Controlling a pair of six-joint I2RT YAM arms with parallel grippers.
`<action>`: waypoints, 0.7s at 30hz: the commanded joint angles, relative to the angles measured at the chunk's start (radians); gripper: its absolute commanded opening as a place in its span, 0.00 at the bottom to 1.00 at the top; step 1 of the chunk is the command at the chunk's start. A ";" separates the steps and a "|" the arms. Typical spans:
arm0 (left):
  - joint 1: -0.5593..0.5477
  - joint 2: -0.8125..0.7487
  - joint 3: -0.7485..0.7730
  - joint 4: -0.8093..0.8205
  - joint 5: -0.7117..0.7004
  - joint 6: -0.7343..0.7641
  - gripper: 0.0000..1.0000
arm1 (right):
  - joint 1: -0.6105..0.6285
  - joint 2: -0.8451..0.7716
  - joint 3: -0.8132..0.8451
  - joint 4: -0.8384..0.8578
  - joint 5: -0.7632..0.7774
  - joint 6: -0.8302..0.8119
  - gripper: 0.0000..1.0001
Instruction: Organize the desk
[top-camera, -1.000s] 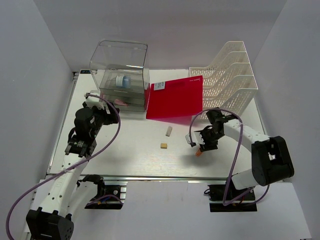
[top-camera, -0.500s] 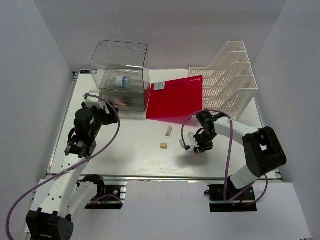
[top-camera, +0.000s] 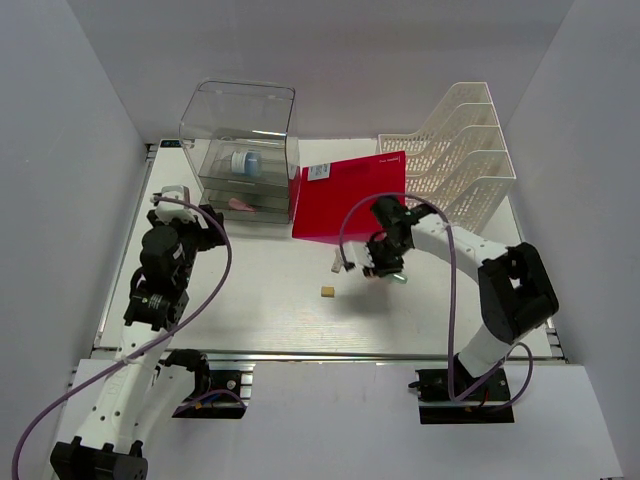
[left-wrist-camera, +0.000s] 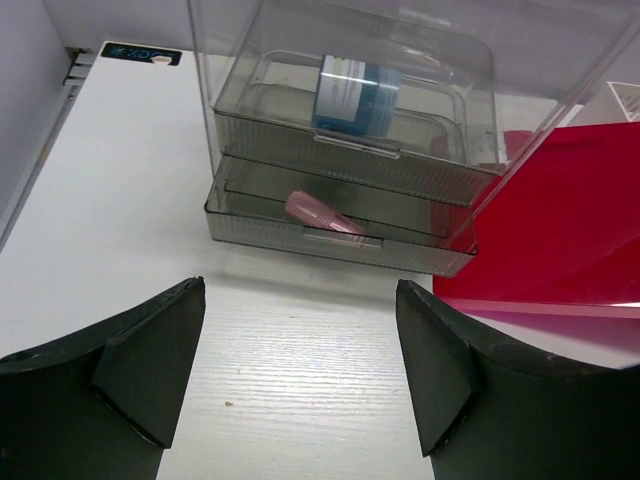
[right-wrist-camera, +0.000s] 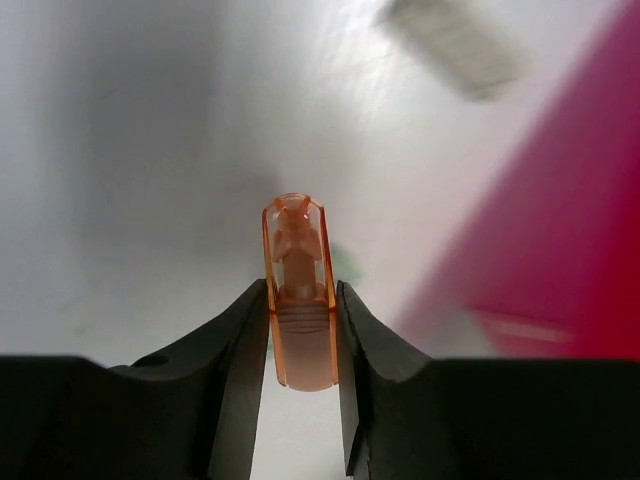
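Observation:
The white desk (top-camera: 250, 300) holds the scattered items. My right gripper (top-camera: 380, 266) hovers over its middle, just in front of the red folder (top-camera: 350, 195). In the right wrist view this gripper (right-wrist-camera: 300, 300) is shut on a small translucent orange pen-like piece (right-wrist-camera: 298, 300), held upright between the fingers and sticking out past the tips. My left gripper (top-camera: 203, 226) is at the left, facing the clear drawer box (top-camera: 240, 150). In the left wrist view it (left-wrist-camera: 300, 370) stands open with only bare desk (left-wrist-camera: 130, 200) between the fingers.
A whitish eraser-like piece (top-camera: 337, 263) and a small tan block (top-camera: 326, 292) lie mid-desk. The drawer box (left-wrist-camera: 350, 150) holds a blue-labelled jar (left-wrist-camera: 358, 95) and a pink item (left-wrist-camera: 322, 213). A white mesh file rack (top-camera: 460, 150) stands back right, with the folder leaning beside it.
My right gripper has closed on the orange piece and carried it left and away from me, toward the red folder. The left arm shifted slightly and its gripper stayed open.

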 joint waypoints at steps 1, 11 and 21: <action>-0.003 -0.036 -0.021 0.002 -0.080 -0.009 0.87 | 0.033 0.039 0.127 0.082 -0.041 0.190 0.00; -0.003 -0.036 -0.024 0.001 -0.125 -0.014 0.87 | 0.208 0.267 0.554 0.320 0.104 0.670 0.00; -0.003 -0.029 -0.024 -0.001 -0.146 -0.014 0.87 | 0.301 0.393 0.687 0.599 0.216 0.774 0.00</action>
